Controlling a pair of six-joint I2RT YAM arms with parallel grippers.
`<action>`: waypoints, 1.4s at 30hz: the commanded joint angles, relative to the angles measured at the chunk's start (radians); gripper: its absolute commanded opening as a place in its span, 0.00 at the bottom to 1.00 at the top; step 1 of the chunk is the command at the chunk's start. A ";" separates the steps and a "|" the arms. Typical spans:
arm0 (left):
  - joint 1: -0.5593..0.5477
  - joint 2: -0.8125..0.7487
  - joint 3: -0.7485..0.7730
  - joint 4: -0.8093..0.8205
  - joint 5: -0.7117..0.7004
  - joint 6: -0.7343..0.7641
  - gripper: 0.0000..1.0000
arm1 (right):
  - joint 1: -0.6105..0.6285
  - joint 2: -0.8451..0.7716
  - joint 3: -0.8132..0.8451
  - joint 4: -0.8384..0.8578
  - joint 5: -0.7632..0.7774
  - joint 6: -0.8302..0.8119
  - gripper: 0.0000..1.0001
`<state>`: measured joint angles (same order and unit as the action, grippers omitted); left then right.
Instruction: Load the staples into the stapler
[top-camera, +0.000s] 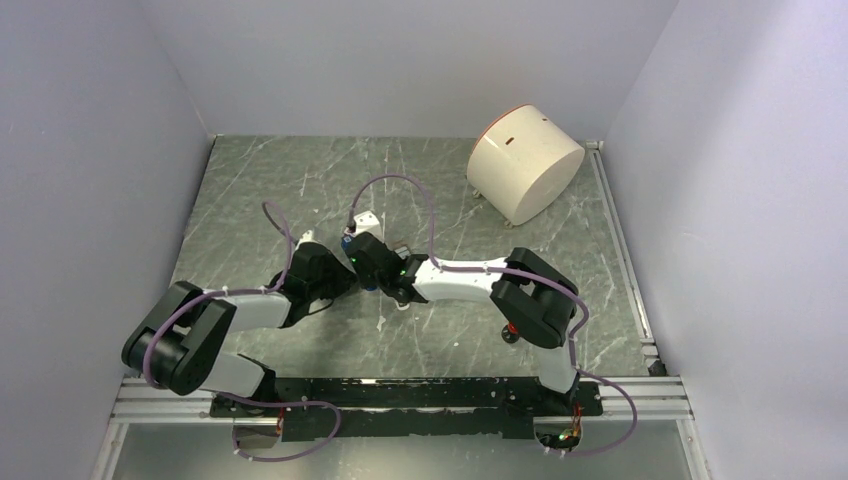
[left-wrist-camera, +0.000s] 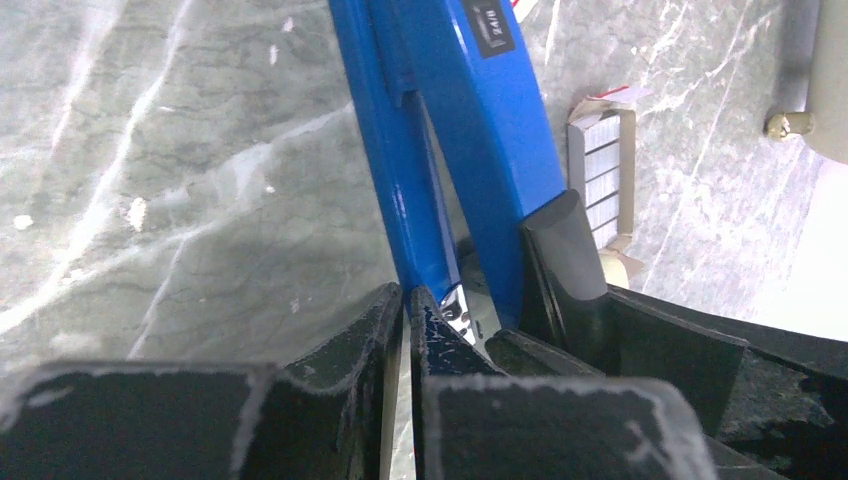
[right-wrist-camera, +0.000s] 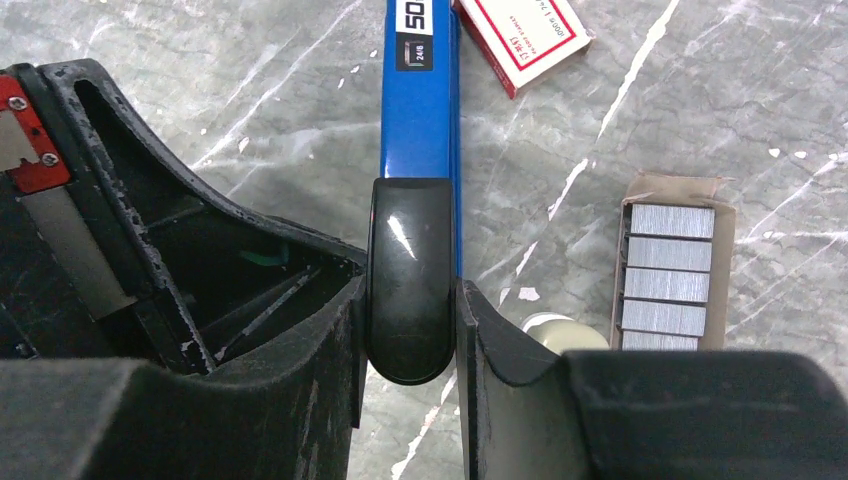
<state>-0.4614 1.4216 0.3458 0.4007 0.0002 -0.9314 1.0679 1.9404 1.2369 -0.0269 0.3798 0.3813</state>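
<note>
Left gripper (left-wrist-camera: 408, 300): closed tight on one thin blue arm of the stapler (left-wrist-camera: 490, 150), at bottom centre of the left wrist view.
Stapler: held up the middle of both wrist views, its blue arms parted.
Right gripper (right-wrist-camera: 412, 295): clamped on the stapler's black end.
Staples (right-wrist-camera: 668, 265): grey blocks laid in an open tray — right of the stapler, untouched.
Staple box (right-wrist-camera: 520, 35): red-and-white, seen at top, right of centre.

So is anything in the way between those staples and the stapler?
Nothing visible blocks them: the staples lie uncovered on the table right beside the stapler. But both the left gripper and right gripper are shut on the stapler.
</note>
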 joint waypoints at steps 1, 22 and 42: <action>0.004 0.019 -0.047 -0.217 -0.059 0.050 0.13 | 0.003 0.028 -0.027 -0.027 -0.026 0.037 0.20; 0.005 -0.227 0.030 -0.450 -0.101 0.084 0.22 | 0.001 0.089 0.050 -0.171 -0.040 0.054 0.32; 0.004 -0.527 0.447 -0.944 -0.289 0.255 0.71 | -0.068 -0.395 0.044 -0.337 0.001 -0.013 0.83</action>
<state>-0.4614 0.9756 0.6926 -0.4248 -0.2485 -0.7414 1.0164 1.7668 1.3598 -0.3519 0.2859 0.3977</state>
